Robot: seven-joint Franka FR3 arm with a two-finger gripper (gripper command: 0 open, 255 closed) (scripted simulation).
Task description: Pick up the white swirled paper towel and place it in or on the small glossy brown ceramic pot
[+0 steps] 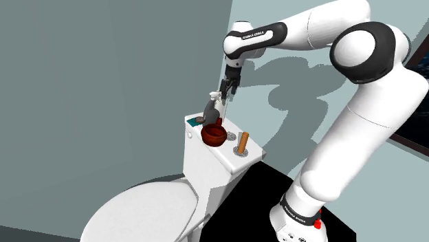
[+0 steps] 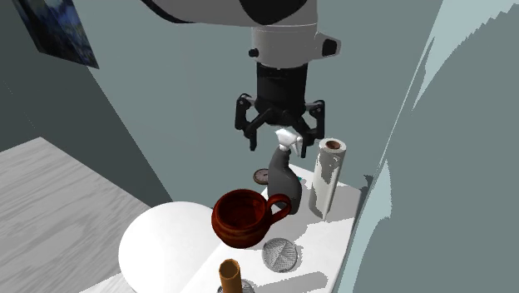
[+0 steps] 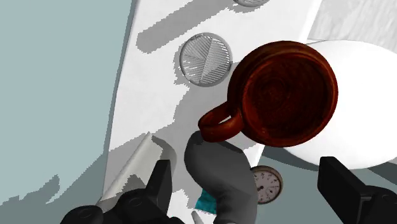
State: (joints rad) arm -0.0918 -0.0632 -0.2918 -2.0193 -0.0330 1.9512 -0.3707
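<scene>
The white paper towel roll [image 2: 325, 178] stands upright on the toilet tank lid [image 2: 333, 250], close to the wall. The glossy brown pot [image 2: 243, 218] with a loop handle sits near the lid's front edge; it also shows as the pot [image 1: 214, 134] and the pot [image 3: 283, 92]. My gripper [image 2: 279, 133] hangs open above a grey spray bottle [image 2: 283, 173], between roll and pot, holding nothing. In the wrist view the gripper [image 3: 248, 178] straddles the bottle [image 3: 219, 175], and the roll's side [image 3: 141, 159] lies just outside one finger.
On the lid are also a ribbed grey disc [image 2: 280, 254], a brown cylinder [image 2: 229, 275] and a small clock [image 3: 267, 184]. The grey wall [image 2: 432, 166] runs right behind the roll. The toilet's closed seat [image 1: 137, 213] lies below the tank.
</scene>
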